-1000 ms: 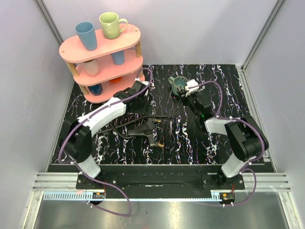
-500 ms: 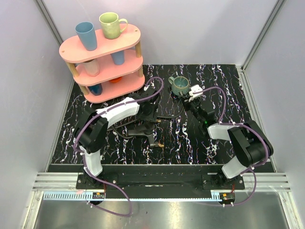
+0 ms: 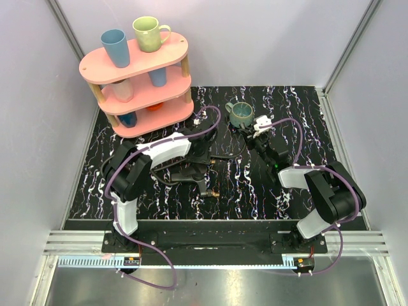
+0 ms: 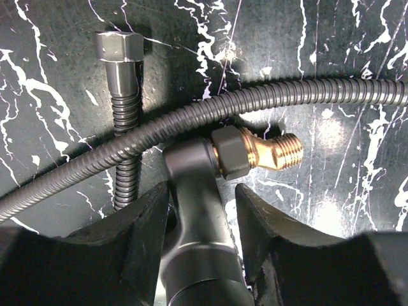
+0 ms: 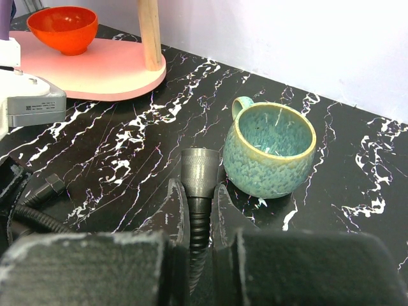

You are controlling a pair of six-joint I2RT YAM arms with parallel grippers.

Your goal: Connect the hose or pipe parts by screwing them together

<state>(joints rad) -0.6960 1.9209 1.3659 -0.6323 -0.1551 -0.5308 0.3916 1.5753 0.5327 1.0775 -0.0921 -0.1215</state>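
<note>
In the left wrist view a dark grey stem [image 4: 191, 210] with an angled brass threaded tip [image 4: 271, 152] lies on the mat. My left gripper [image 4: 203, 191] straddles it, open, with a thin gap on the right side. A black ribbed hose [image 4: 268, 99] crosses behind the stem, and a second stretch ends in a grey hex nut [image 4: 119, 48]. My right gripper [image 5: 199, 188] is shut on a hose just below its knurled end nut [image 5: 201, 171]. From above, the left gripper [image 3: 203, 148] is mid-mat and the right gripper [image 3: 258, 131] is beside the mug.
A teal mug [image 5: 271, 150] stands just right of the held hose end, and shows from above [image 3: 241, 113]. The pink tiered rack [image 3: 137, 83] with cups fills the back left. Loose hose loops [image 3: 169, 177] and a brass fitting [image 3: 215, 191] lie in front of the left arm.
My left arm swung in toward the middle of the mat and its jaws narrowed around the grey stem. The right gripper drew slightly back from the mug, still holding the hose end.
</note>
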